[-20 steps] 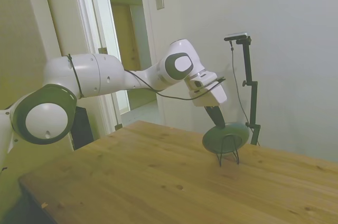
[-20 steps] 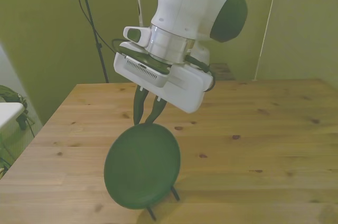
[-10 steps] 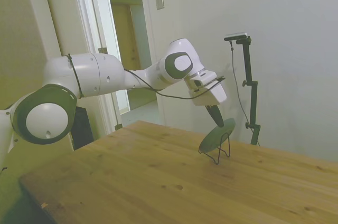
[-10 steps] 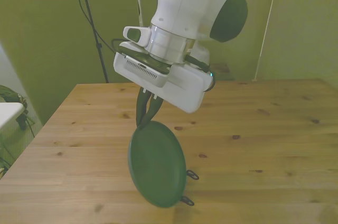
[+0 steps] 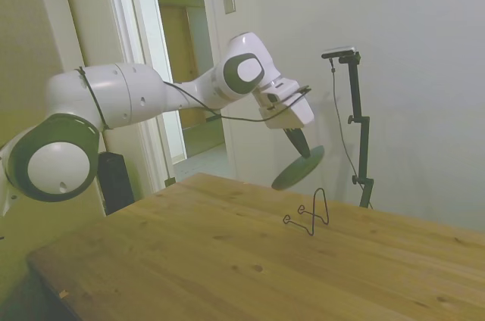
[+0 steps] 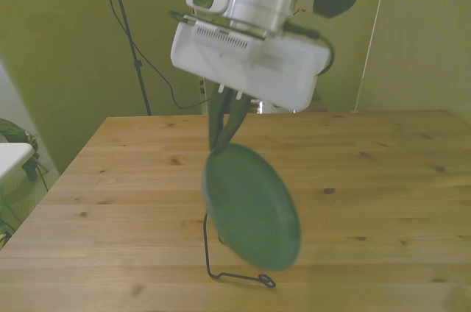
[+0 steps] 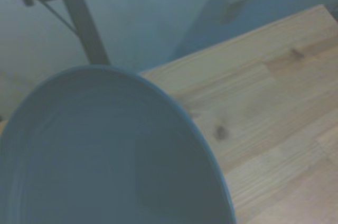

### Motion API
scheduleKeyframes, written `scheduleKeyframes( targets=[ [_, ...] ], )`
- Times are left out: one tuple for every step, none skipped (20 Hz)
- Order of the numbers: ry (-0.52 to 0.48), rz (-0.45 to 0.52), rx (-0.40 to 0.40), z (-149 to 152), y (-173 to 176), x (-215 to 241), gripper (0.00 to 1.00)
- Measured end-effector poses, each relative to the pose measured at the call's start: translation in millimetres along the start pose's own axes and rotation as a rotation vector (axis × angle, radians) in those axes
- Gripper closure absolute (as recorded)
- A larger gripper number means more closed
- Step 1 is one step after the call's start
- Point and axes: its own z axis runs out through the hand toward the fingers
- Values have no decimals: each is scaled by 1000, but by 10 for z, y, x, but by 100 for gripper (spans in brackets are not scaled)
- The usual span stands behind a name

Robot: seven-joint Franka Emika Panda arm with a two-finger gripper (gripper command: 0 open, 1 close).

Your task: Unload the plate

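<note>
The grey-green plate [image 5: 298,168] hangs tilted in the air, clear of the table, held at its upper rim. My gripper [image 5: 301,147] is shut on that rim; in the front view the gripper [image 6: 224,135] pinches the top edge of the plate [image 6: 252,205]. Below it the thin black wire stand [image 5: 310,213] sits bare on the wooden table [image 5: 227,260]; its wire stand [image 6: 224,253] shows under the plate in the front view. The lower left of the wrist view is filled by the plate [image 7: 105,155] from close by.
The wooden table [image 6: 383,179] stretches wide around the stand. A doorway [image 5: 186,86] opens behind the arm in the side view.
The plate has been lifted up off the wire stand and carried toward the side view's left. The stand now stands alone on the table.
</note>
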Motion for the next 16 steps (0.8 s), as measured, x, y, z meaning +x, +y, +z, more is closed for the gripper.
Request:
scheduleKeyframes(
  targets=[
    [-36,-24,18,-149,3,-78,100],
    [-75,-50,30,-300,23,-166,100],
    [-114,-75,35,-443,63,-253,100],
    [-149,-98,34,-565,117,-331,100],
    [-178,-120,28,-671,185,-398,100],
    [-201,-143,21,-760,264,-449,100],
    [-222,-162,10,-828,353,-491,100],
    [-239,-181,-3,-878,449,-517,100],
    [-256,-201,-21,-918,559,-532,100],
    [-270,-218,-39,-937,675,-533,100],
    [-282,-229,-58,-944,799,-518,100],
    [-293,-237,-75,-928,928,-488,100],
    [-300,-238,-89,-894,1050,-449,100],
    [-309,-240,-104,-844,1166,-412,100],
    [-317,-241,-121,-768,1276,-378,100],
    [-325,-239,-139,-682,1379,-351,100]
  ],
)
